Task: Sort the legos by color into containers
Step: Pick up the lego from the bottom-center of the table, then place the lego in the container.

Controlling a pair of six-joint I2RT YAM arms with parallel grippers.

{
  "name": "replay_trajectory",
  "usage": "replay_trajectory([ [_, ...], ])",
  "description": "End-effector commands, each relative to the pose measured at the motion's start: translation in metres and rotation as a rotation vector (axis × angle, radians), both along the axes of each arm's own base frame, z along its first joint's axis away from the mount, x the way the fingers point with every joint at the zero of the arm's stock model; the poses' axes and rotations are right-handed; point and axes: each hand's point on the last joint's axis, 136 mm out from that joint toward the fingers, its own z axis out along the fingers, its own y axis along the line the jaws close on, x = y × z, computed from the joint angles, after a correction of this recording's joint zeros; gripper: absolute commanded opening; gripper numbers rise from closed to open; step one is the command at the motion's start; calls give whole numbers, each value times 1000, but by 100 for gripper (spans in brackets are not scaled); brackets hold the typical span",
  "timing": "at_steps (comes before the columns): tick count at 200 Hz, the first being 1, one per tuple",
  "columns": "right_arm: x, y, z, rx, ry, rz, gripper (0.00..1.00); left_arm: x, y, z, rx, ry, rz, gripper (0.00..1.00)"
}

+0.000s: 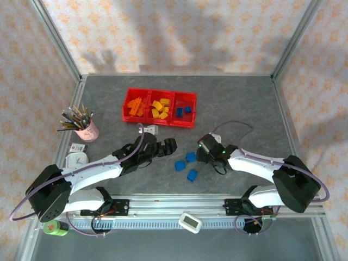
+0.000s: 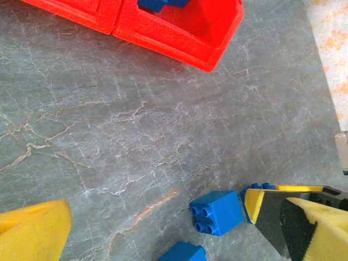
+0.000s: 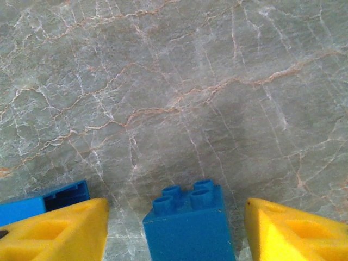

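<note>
One small blue studded plastic brick (image 3: 189, 234) sits inside right gripper (image 3: 175, 209), jaws spread, untouched. Pick step: close, lift.

Grey marbled table (image 1: 244, 109) has the red bin tray (image 1: 157, 122) toward the back, three loose blue bricks (image 1: 191, 157) nearer the front, and a pink pencil cup (image 1: 87, 131) off left.

Left arm (image 1: 92, 171), right arm (image 1: 253, 162): white shell links between bulky black joint housings (image 1: 48, 197). A lilac cable (image 1: 234, 123) runs the length of each arm and loops free near the wrist. Small green light (image 1: 200, 145) on the right wrist. Left tool (image 1: 169, 145) and right tool (image 1: 198, 156) have black bodies. Fingers (image 3: 54, 234) are yellow, wedge-shaped, with moulded recesses.
</note>
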Motion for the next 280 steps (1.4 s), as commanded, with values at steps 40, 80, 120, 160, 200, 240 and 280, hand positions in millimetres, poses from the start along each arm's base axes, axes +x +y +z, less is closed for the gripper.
replay_trajectory([
  [40, 7, -6, -2, -62, -30, 2, 51, 8, -2, 11, -1, -29, 27, 99],
  [80, 8, -5, 2, -60, -48, 17, 36, 9, -1, 16, -7, -41, 30, 99],
  [120, 20, 4, 28, -41, -105, 43, 32, 12, 1, 28, 1, -64, 41, 99],
  [160, 47, 24, 71, -25, -206, 83, 30, 19, 11, 47, 15, -104, 70, 99],
  [200, 96, 59, 108, -21, -312, 104, 30, 35, 34, 63, 21, -122, 123, 99],
  [240, 156, 91, 128, -26, -380, 118, 31, 52, 56, 82, 43, -150, 160, 99],
  [280, 216, 95, 126, -34, -406, 77, 31, 67, 60, 86, 38, -153, 167, 99],
])
